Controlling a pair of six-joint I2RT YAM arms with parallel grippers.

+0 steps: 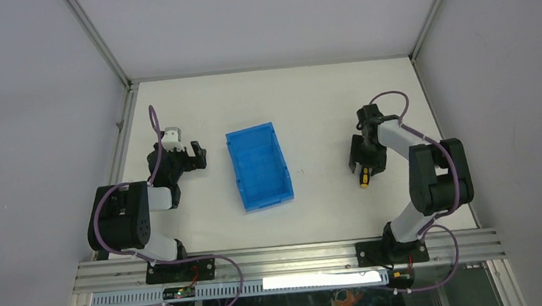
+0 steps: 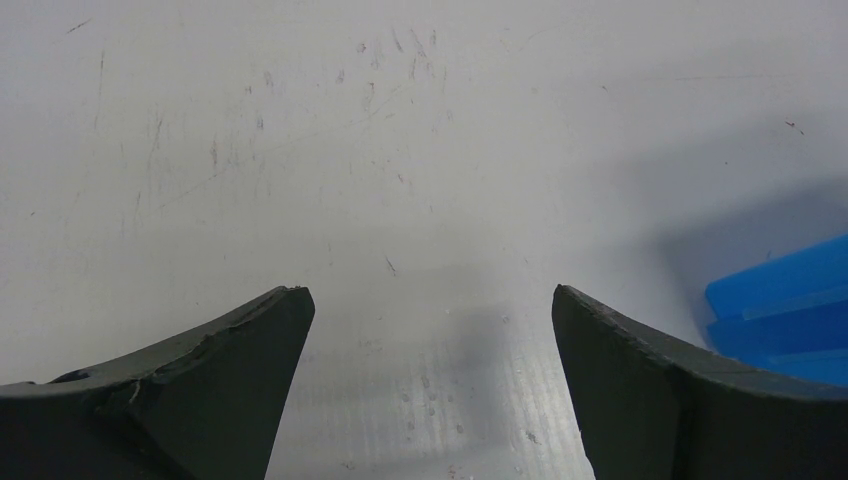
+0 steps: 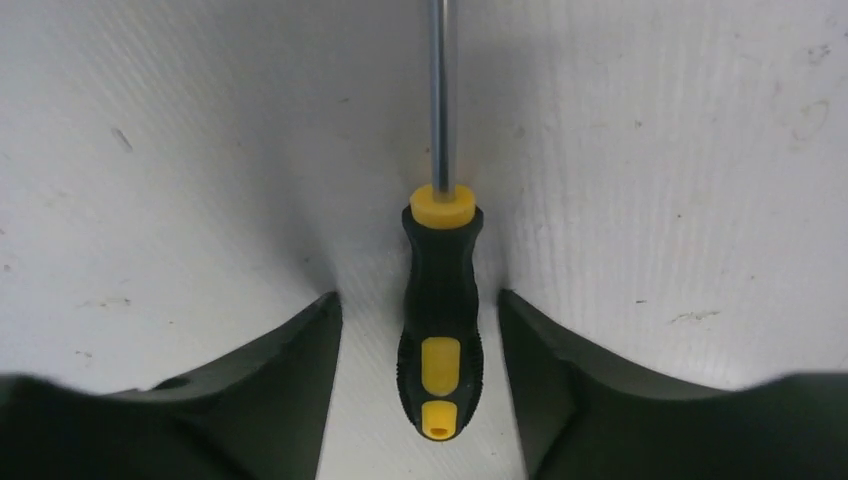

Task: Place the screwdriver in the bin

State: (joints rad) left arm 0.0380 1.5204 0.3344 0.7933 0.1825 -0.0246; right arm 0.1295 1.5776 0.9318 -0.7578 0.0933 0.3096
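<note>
The screwdriver [image 3: 441, 330] has a black and yellow handle and a thin metal shaft, and lies flat on the white table. In the top view only its handle end [image 1: 364, 179] shows, under my right arm. My right gripper [image 3: 419, 298] [image 1: 366, 161] is low over it and open, one finger on each side of the handle, with a slim gap on both sides. The blue bin [image 1: 258, 166] stands open and empty at the table's middle, left of the screwdriver. My left gripper [image 2: 429, 291] [image 1: 197, 155] is open and empty, just left of the bin, whose corner shows in the left wrist view [image 2: 790, 305].
Grey enclosure walls and a metal frame [image 1: 117, 143] border the white table [image 1: 308, 99]. An aluminium rail [image 1: 291, 257] runs along the near edge, where both arm bases sit.
</note>
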